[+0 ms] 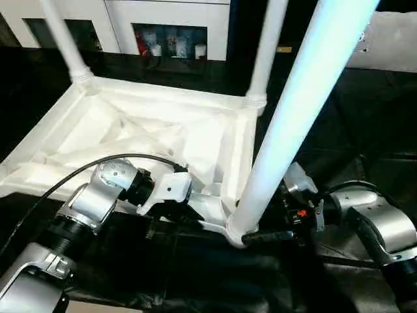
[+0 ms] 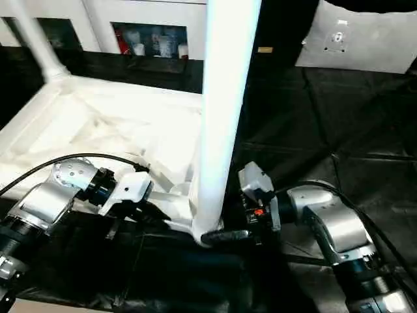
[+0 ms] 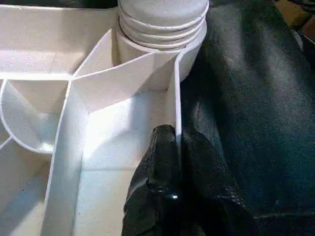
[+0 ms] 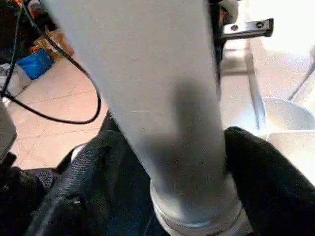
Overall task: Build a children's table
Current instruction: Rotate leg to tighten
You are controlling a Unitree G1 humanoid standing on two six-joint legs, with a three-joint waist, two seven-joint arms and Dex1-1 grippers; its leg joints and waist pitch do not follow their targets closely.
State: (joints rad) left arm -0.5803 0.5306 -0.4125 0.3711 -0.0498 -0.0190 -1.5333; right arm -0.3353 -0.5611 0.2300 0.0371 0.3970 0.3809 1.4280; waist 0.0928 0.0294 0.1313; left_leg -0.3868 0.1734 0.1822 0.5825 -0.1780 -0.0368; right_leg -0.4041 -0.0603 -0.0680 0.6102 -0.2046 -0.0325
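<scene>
The children's table top (image 1: 130, 130) lies upside down on the black cloth (image 1: 339, 130), ribbed underside facing up. Two legs (image 1: 65, 39) stand in the far corner sockets, and a third leg (image 1: 293, 117) stands in the near corner socket (image 1: 238, 228) on the robot's right. The left gripper (image 3: 177, 162) is at the near rim of the top, just beside that socket, its two black fingers pressed together on the thin rim wall (image 3: 175, 98), one finger inside and one outside. The right gripper (image 4: 182, 162) sits at the base of the third leg, its fingers (image 4: 266, 177) spread to either side of the tube just above the socket collar. A white cabinet (image 1: 169, 26) with glass doors stands beyond the table.
</scene>
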